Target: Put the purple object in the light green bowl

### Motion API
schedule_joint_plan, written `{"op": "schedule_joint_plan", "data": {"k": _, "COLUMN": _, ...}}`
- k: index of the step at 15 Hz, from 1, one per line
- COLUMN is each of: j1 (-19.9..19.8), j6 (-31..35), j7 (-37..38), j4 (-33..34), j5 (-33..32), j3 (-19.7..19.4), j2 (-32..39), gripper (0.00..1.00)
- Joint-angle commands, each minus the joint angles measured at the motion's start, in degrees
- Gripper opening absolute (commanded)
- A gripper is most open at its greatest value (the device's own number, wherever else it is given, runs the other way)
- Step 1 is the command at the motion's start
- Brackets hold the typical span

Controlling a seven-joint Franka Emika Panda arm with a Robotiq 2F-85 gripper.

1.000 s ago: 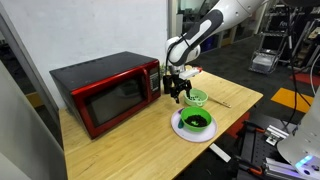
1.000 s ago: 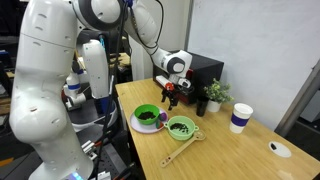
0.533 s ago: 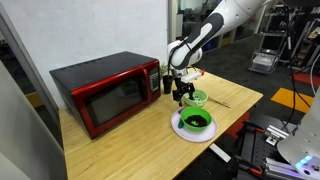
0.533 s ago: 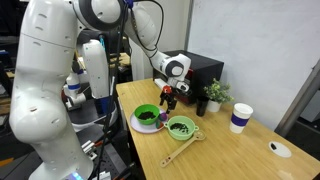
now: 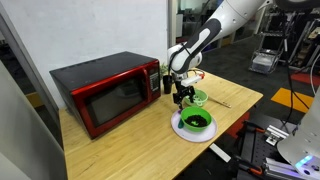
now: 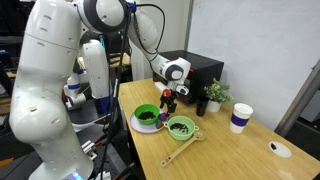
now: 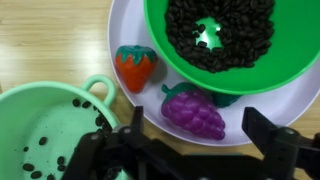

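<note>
Purple grapes point(image 7: 195, 112) lie on plate point(image 7: 132, 22) beside strawberry point(image 7: 134, 68).

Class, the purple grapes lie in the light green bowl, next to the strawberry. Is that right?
No. The wrist view shows the grapes on the plate, not in the light green bowl, next to the strawberry.

We read no text, label, brand or number anywhere; microwave point(image 5: 105, 92) front, paper cup point(image 6: 239, 118) too small to tell.
</note>
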Motion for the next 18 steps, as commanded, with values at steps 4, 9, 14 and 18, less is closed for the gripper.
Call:
{"op": "schedule_joint_plan", "data": {"k": 4, "j1": -0.06, "j6": 1.39, "j7": 0.55, "j4": 0.07, "j5": -0.01, "j3": 0.01, "j2": 1.74, "gripper": 1.00}}
{"op": "schedule_joint_plan", "data": {"k": 9, "j1": 0.09, "j6": 1.36, "j7": 0.56, "j4": 0.46, "j5": -0.31, "j3": -0.04, "j2": 2.99, "gripper": 1.00}}
{"op": "schedule_joint_plan", "data": {"k": 14, "j1": 0.15, "j6": 1.26, "j7": 0.42, "j4": 0.75, "j5": -0.54, "j3": -0.05, "j2": 3.88, "gripper": 1.00}}
{"op": "schedule_joint_plan", "data": {"k": 18, "j1": 0.21, "j6": 0.82, "j7": 0.42, "j4": 1.12, "j5": -0.64, "j3": -0.02, "j2": 4.09, "gripper": 1.00}}
